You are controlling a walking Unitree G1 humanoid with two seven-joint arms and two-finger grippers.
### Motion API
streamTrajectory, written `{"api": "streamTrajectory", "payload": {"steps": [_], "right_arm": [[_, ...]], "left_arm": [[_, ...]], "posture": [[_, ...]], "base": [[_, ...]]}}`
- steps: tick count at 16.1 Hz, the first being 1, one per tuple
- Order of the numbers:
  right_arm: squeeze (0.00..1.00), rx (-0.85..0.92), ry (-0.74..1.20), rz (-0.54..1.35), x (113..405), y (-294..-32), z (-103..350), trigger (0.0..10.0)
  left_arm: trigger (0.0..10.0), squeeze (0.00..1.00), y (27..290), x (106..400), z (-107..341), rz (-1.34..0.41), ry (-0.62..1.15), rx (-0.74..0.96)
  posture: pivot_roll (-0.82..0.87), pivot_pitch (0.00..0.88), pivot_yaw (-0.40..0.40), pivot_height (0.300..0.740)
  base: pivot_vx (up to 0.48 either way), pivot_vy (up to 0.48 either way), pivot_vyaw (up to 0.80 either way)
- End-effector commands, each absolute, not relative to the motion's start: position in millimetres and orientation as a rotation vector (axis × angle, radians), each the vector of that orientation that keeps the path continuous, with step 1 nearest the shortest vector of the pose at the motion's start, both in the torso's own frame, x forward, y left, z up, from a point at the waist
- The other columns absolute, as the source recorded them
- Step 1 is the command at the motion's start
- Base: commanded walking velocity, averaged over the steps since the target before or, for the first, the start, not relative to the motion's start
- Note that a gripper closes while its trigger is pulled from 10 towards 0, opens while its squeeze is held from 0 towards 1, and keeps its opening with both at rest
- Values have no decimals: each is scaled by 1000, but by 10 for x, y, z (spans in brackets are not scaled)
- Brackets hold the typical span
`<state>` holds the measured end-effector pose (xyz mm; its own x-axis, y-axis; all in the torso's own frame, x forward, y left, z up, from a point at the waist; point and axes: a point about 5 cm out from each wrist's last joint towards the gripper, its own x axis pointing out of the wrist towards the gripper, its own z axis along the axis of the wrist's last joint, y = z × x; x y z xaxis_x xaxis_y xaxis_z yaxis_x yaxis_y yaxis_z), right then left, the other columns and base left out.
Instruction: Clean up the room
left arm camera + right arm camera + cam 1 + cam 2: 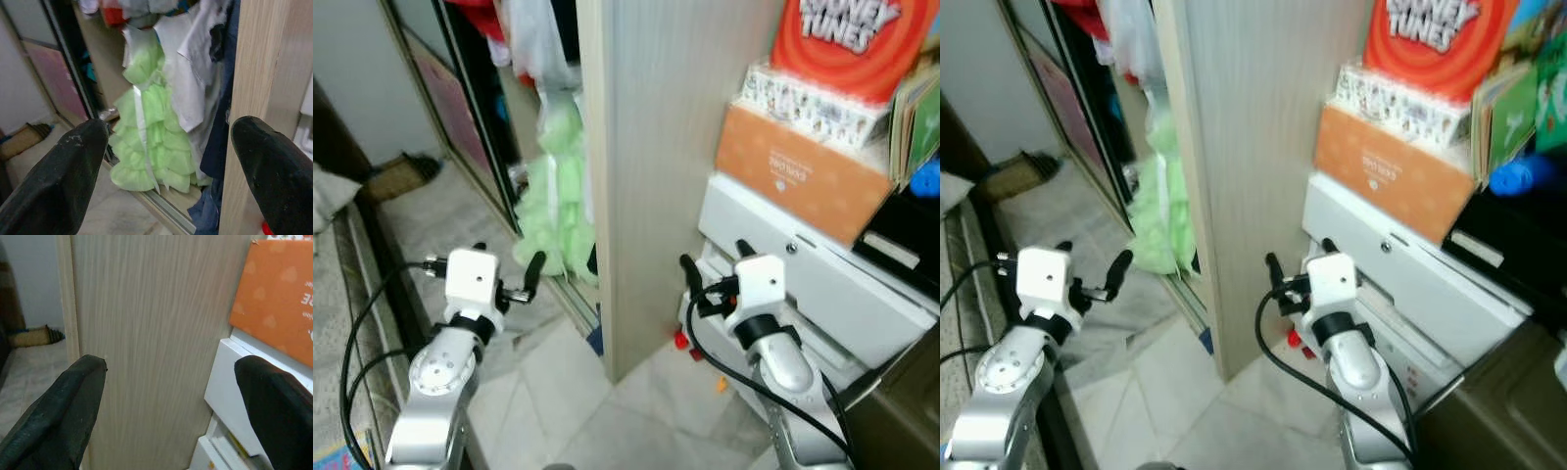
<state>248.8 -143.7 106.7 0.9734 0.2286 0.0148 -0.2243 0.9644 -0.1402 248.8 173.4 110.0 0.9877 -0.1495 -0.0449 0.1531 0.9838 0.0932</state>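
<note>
left eye view shows the wooden wardrobe panel (pixel 656 166) straight ahead, a green dress (pixel 558 196) hanging inside. both pincers, left (pixel 530 279) and right (pixel 710 264), are spread and empty (they could bump the panel). an orange-red box (pixel 847 39) reads "tunes".

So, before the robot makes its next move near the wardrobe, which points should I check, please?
1. Left pincer open and holding nothing: ok.
2. Right pincer open and holding nothing: ok.
3. Right pincer apart from the tall light wooden wardrobe panel: ok, though close.
4. Frilly light green dress hangs inside the wardrobe: ok.
5. Small red object on the floor by the panel identified: cannot tell.
</note>
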Motion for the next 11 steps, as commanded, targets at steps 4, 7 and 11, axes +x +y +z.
{"api": "streamTrajectory", "payload": {"steps": [4, 7, 11], "right_arm": [[0, -170, -51, 285, 2513, -1374, 1123, 10000], [0, -160, -51, 283, 2528, -1376, 1126, 10000], [0, -179, -47, 299, 2512, -1390, 1123, 10000]], "left_arm": [[10000, 0, 1724, 2449, 1130, -120, 20, 95], [10000, 0, 1785, 2393, 1085, -102, 41, 104], [10000, 0, 1713, 2441, 1077, -136, 38, 102]], "posture": [[-25, 0, -39, 740], [-22, 0, -29, 740], [-35, 0, -45, 740]], "base": [[0, 0, 800], [0, 0, 800], [0, 0, 800]]}}
